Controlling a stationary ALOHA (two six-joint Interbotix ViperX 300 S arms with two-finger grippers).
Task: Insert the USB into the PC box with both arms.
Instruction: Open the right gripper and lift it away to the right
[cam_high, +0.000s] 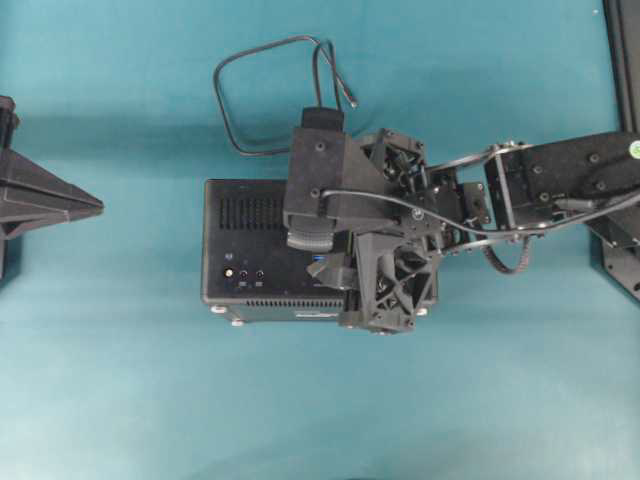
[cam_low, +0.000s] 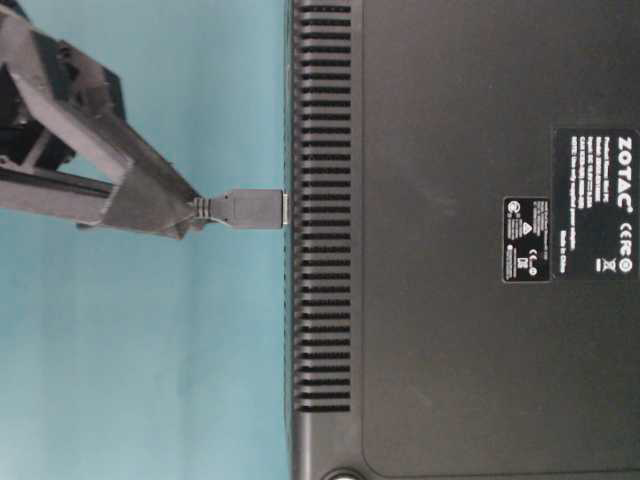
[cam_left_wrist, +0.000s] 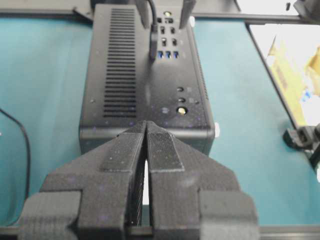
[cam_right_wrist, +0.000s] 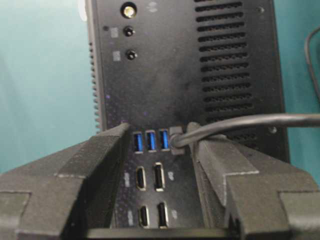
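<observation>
USB (cam_right_wrist: 176, 140) plug seated in PC box (cam_right_wrist: 165, 75) beside right jaws, spread wide; left jaws pressed together, empty.

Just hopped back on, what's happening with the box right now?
The right pincer hangs open over the port face of the PC box, one finger beside the USB, whose plug stands in the slot next to the blue sockets. How deep it sits is unclear. The left pincer is shut, empty and off to the side, not touching the box.
</observation>
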